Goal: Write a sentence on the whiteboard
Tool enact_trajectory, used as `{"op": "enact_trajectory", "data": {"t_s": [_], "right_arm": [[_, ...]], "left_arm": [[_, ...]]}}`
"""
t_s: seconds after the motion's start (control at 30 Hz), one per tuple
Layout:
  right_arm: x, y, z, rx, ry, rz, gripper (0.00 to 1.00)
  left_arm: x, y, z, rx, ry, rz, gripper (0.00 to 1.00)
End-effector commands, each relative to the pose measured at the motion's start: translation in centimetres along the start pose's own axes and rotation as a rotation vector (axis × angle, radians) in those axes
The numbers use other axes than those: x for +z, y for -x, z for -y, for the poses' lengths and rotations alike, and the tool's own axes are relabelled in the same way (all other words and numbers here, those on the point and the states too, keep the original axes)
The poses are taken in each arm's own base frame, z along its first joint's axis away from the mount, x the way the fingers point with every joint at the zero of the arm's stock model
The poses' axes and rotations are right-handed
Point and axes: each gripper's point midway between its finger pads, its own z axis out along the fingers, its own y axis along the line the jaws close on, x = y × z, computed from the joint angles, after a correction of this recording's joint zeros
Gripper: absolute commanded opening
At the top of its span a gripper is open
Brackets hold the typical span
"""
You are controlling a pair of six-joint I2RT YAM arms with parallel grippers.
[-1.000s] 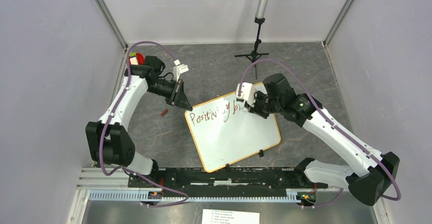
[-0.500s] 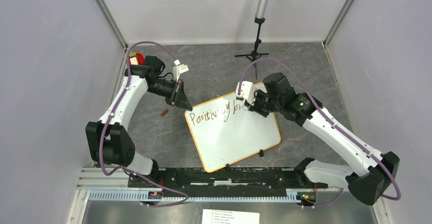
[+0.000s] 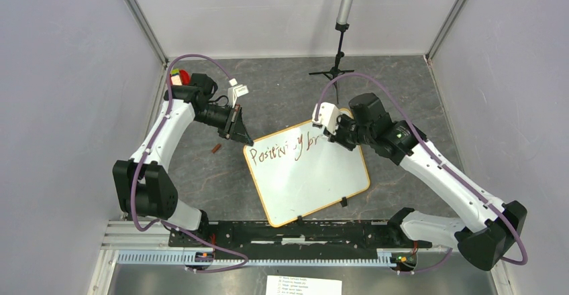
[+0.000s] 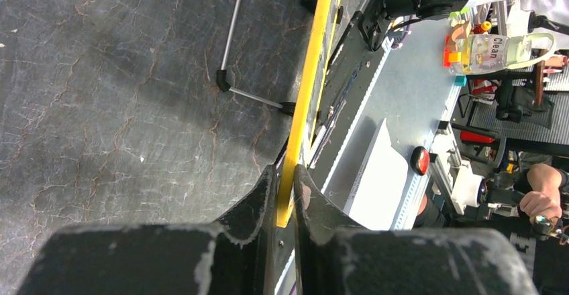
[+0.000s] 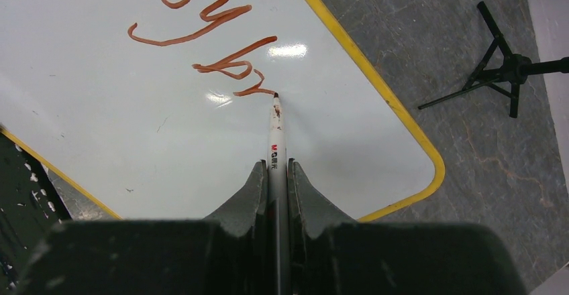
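Dark marbled counter (image 3: 201, 174) carries the whiteboard (image 3: 315, 181); from above the sentence (image 3: 282, 150) reads "Positivity br". Only the wrist views show the grips. The left arm (image 3: 158, 141) bends inward, left pincer (image 4: 285, 178) clamped on the yellow rim (image 4: 305, 94); the right arm (image 3: 443, 174) stretches forward, right pincer (image 5: 276, 171) closed on a marker (image 5: 276, 131) touching the "r".

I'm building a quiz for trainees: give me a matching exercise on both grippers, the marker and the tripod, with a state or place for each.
1 left gripper
2 right gripper
3 marker
4 tripod

A tip touching the whiteboard
B standing on the table, beyond the board
C clamped on the board's yellow rim
D shut on the marker

Pairs: 1-C, 2-D, 3-A, 4-B
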Motion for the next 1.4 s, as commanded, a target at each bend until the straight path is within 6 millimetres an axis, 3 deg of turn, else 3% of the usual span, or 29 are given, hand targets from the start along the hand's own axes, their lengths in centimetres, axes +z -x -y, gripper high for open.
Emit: {"op": "enact_trajectory", "data": {"t_s": [0.0, 0.17, 0.93, 1.2, 1.37], "right_arm": [[-1.5, 2.4, 0.6, -0.016, -0.011, 0.087, 0.0], [-2.0, 2.5, 0.0, -0.003, 0.006, 0.1, 0.0], [-0.1, 0.4, 0.2, 0.002, -0.003, 0.022, 0.0], [-0.6, -0.5, 0.9, -0.017, -0.039, -0.023, 0.0], [-0.8, 0.1, 1.8, -0.019, -0.072, -0.02, 0.0]], "left_arm": [[-0.1, 0.3, 0.1, -0.009, 0.016, 0.005, 0.02], [-0.1, 0.3, 0.2, -0.006, 0.013, 0.006, 0.02], [-0.1, 0.2, 0.2, -0.003, 0.015, 0.003, 0.02], [0.0, 0.2, 0.1, -0.007, 0.014, 0.0, 0.02], [0.0, 0.2, 0.1, -0.009, 0.012, 0.0, 0.02]]}}
